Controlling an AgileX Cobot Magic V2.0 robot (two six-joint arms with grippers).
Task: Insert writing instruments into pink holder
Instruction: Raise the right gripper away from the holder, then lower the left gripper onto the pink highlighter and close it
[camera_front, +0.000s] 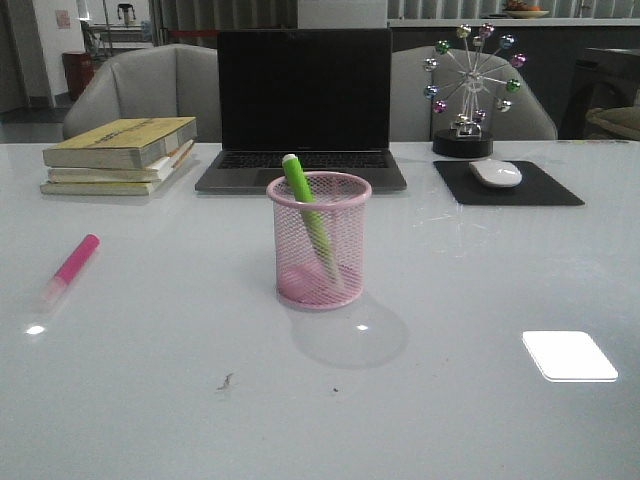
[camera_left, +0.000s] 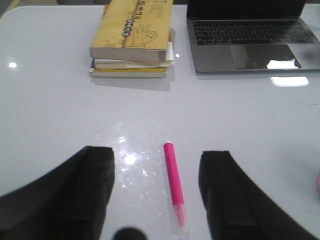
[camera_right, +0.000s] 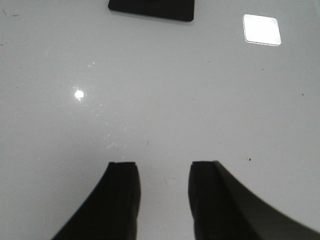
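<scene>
The pink highlighter (camera_left: 174, 182) lies on the bench (camera_left: 60, 115) well away from the fingers of the left end effector (camera_left: 156, 192), which is spread wide and empty; the right end effector (camera_right: 164, 200) also gapes empty.

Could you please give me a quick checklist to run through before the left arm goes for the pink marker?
1. Pink marker lies flat on the table, free of other things: ok.
2. Left tool open, well away from the marker, not touching it: ok.
3. Green marker already leaning inside the pink holder: ok.
4. Holder upright, with room left beside the green marker: ok.
5. Right tool open and holding nothing, over bare table: ok.
6. Left tool's height above the marker: cannot tell.
</scene>
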